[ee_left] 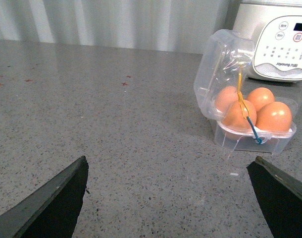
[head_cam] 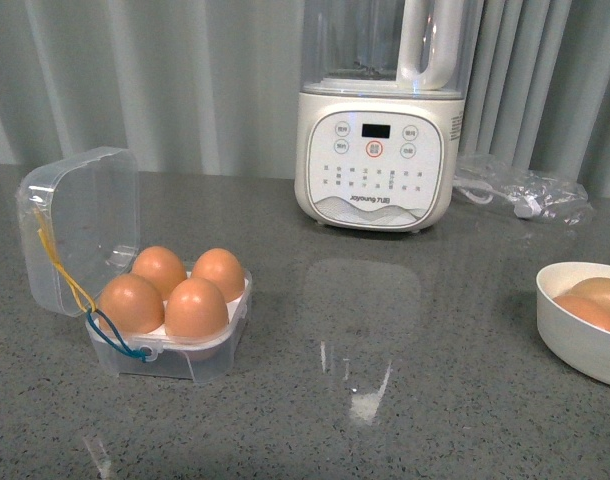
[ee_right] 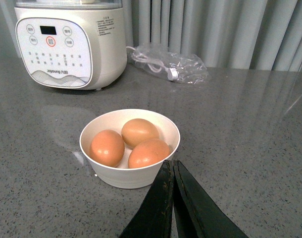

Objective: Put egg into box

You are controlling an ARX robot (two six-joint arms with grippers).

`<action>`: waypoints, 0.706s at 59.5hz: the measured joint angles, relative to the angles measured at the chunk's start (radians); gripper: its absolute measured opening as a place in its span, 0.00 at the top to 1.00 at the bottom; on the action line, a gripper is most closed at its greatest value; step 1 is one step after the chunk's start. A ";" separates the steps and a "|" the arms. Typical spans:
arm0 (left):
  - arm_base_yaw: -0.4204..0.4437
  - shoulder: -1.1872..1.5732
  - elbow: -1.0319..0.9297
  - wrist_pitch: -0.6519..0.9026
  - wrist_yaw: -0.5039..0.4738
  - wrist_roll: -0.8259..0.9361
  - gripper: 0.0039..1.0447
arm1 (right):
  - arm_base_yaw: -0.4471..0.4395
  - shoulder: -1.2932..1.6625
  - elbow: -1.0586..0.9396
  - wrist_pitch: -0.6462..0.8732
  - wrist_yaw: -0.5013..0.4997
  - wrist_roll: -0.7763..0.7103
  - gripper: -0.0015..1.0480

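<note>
Grey surface (head_cam: 435,400) is carrying the box (head_cam: 175,362) on the left, lid standing open, all four cells full; the egg (head_cam: 196,307) is likely sitting in already. Left end effector (ee_left: 168,163), the nearer one, is hanging wide and empty, box lying ahead, well apart. Right end effector (ee_right: 171,166) is sitting pinched shut and empty beside the bowl (ee_right: 126,178) of spare eggs (ee_right: 107,147).

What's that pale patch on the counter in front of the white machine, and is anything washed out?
Front view: the glossy counter mirrors the white machine, with a bright glint below. Left wrist view: glare whitens the lid of the box. Right wrist view: light streaks cross the counter; the bowl looks sharp.
</note>
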 joint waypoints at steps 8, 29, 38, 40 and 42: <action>0.000 0.000 0.000 0.000 0.000 0.000 0.06 | 0.000 -0.062 -0.020 -0.042 0.002 0.000 0.97; 0.000 0.000 0.000 0.000 0.000 0.000 0.06 | 0.000 -0.193 -0.069 -0.114 0.002 0.000 0.97; 0.000 0.000 0.000 0.000 0.000 0.000 0.06 | 0.000 -0.266 -0.069 -0.180 0.002 0.000 0.97; 0.000 0.000 0.000 0.000 0.000 0.000 0.06 | 0.000 -0.275 -0.069 -0.189 0.003 0.000 0.97; 0.000 0.000 0.000 0.000 0.000 0.000 0.06 | 0.000 -0.287 -0.069 -0.202 0.002 0.000 0.97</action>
